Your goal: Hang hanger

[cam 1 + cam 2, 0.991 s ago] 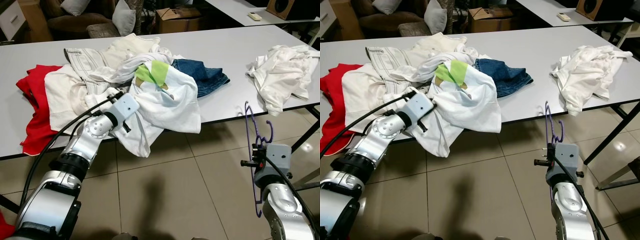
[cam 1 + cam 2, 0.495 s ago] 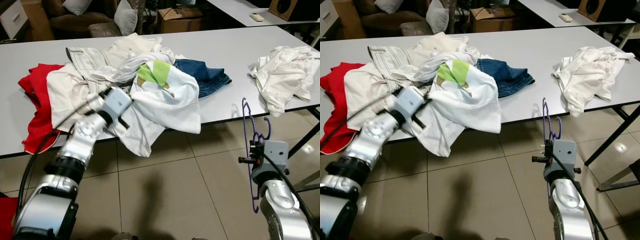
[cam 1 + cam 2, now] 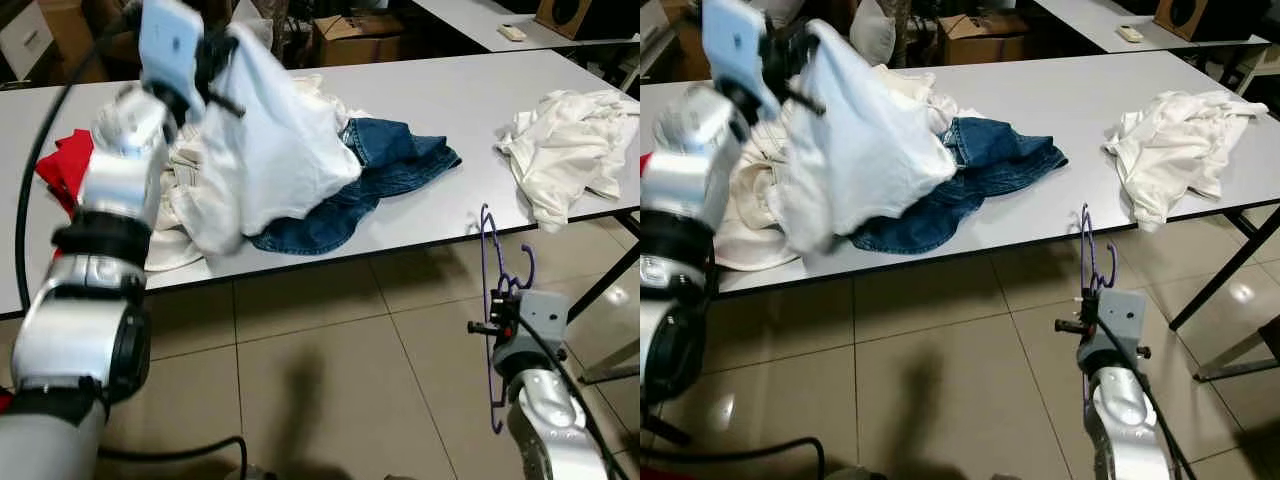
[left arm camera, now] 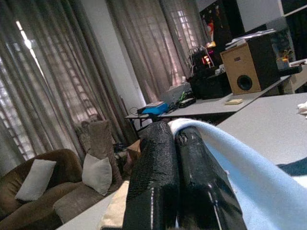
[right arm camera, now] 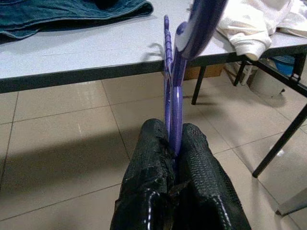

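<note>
**Silver arms, black fingers**

The left arm (image 3: 95, 260) is built of rounded silver shells joined by black rings, with a black cable beside it. The right arm (image 3: 540, 400) carries a grey box-shaped wrist. Textured black fingers (image 5: 146, 191) tip each.

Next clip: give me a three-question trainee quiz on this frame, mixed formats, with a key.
1. True or false: the right gripper is shut on the purple hanger.
2. What does the left gripper hold? A) blue jeans B) white shirt C) red garment
3. Fill in: the blue jeans lie on the ___.

Key: 1 true; 2 B, the white shirt lifted above the grey table; 3 grey table.
</note>
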{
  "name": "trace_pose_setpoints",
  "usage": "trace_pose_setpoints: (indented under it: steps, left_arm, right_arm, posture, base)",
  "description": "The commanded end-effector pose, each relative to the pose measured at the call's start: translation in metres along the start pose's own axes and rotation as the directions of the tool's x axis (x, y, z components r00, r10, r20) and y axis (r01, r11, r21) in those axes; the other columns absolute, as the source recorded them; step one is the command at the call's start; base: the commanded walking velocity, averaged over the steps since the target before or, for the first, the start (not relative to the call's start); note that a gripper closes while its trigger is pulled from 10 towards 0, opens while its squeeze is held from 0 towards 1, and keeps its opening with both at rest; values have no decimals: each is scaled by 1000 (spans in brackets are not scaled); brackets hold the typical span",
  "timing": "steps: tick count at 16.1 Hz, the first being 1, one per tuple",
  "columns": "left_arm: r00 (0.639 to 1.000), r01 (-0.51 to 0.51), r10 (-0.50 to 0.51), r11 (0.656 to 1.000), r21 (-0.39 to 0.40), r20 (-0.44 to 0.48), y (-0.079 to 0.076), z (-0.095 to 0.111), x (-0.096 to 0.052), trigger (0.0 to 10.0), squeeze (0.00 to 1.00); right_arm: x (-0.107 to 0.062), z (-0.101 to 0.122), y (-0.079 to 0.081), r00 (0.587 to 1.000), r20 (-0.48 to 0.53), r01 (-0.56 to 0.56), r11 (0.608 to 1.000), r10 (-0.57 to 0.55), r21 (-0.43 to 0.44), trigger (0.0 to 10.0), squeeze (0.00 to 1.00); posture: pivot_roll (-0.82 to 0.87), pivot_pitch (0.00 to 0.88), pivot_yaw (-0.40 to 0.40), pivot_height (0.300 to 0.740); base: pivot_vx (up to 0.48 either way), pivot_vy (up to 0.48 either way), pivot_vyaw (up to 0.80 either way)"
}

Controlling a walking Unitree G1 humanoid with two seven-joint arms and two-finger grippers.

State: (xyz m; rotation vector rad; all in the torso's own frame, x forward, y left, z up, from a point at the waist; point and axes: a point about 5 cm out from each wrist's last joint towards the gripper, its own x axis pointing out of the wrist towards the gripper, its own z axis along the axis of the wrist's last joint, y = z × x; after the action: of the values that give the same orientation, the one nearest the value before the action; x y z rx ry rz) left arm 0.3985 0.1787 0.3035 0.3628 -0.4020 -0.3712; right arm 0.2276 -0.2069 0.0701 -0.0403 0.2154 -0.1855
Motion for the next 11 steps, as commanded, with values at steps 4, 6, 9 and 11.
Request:
trace_pose_setpoints:
  steps: [4,6,9,11]
  left_arm:
    - [990,127,-127,992,4,-60,-51,-7,25,0,0]
    - [960,239,-244,970,-53,-138,-112,-29,30,0,0]
    - [894,366,-379,926,-96,-240,-164,-56,17,10000,0]
    - [849,425,-467,881,-206,-248,-186,-66,9,10000,1000]
  right_arm:
    - [6,6,-7,1000,16,22,1000,-22,-8,10000,0]
    - [7,8,-13,999,21,29,999,-28,-18,10000,0]
    - [8,7,-10,1000,14,16,1000,-16,-22,10000,0]
    - [9,8,-10,1000,18,16,1000,-15,-19,10000,0]
  posture:
    - [-210,0,37,740]
    - [-213,0,25,740]
    - [-215,0,26,740]
    - [-212,0,25,740]
  base:
    - [0,0,0]
    - [0,0,0]
    - [0,0,0]
    - [0,0,0]
